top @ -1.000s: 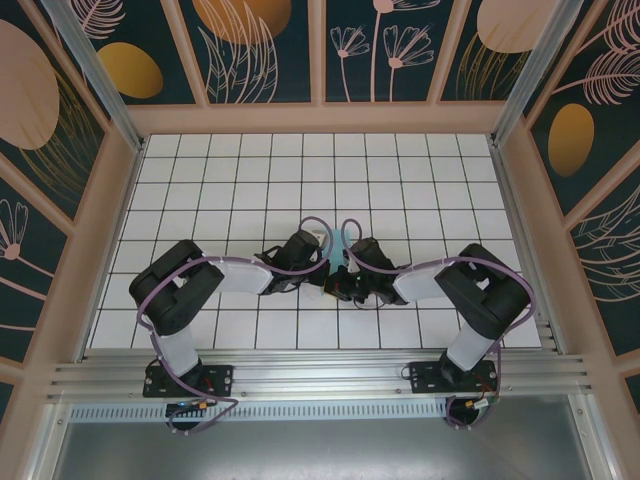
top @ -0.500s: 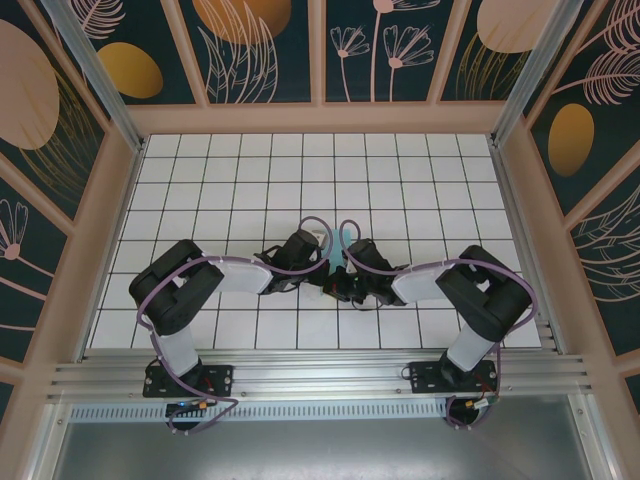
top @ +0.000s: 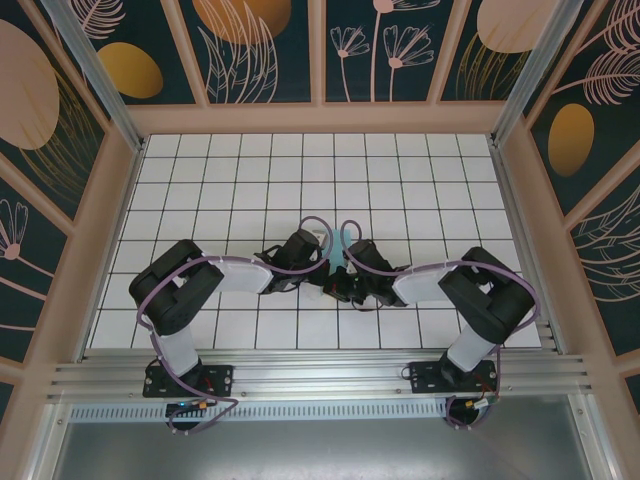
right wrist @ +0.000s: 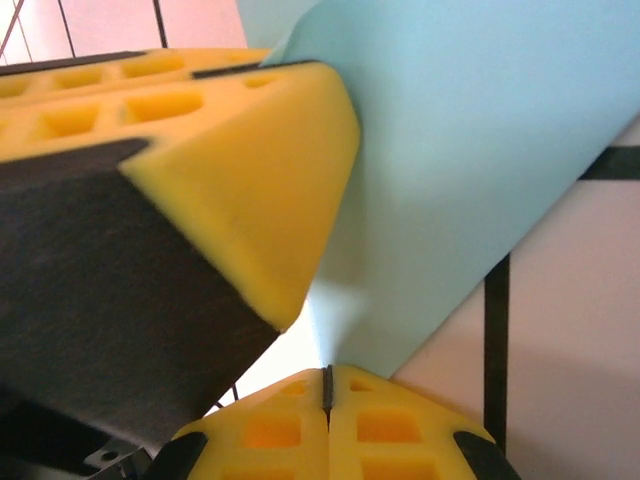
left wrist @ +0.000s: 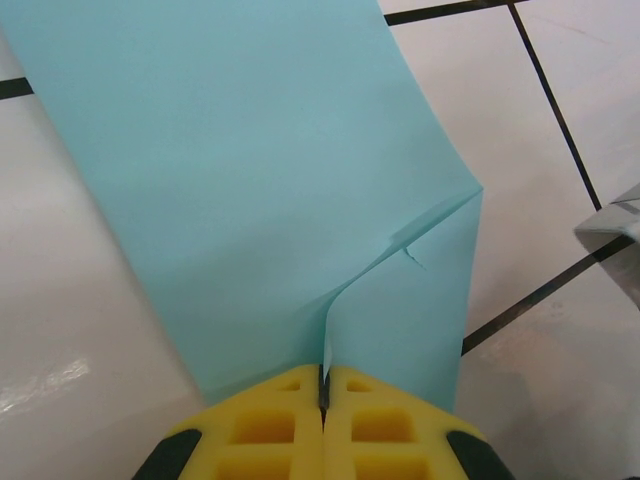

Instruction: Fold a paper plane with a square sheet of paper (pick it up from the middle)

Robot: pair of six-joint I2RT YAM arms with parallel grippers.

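Kept the thin light-turquoise square sheet of paper (left wrist: 250, 180) clamped in both the left hand (left wrist: 322, 385) and the right hand (right wrist: 327, 385), near mid white gridded table (left wrist: 560, 120), barely shifted from a second earlier, so probably still mid-crease.

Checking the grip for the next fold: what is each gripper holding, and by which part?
Both hold the paper: the left gripper pinches a folded edge, the right gripper another edge.

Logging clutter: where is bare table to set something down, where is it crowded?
Free: table rows along the back wall, plus tiles by the left wall and right wall. Crowded: centre, where left gripper and right gripper pinch the paper.
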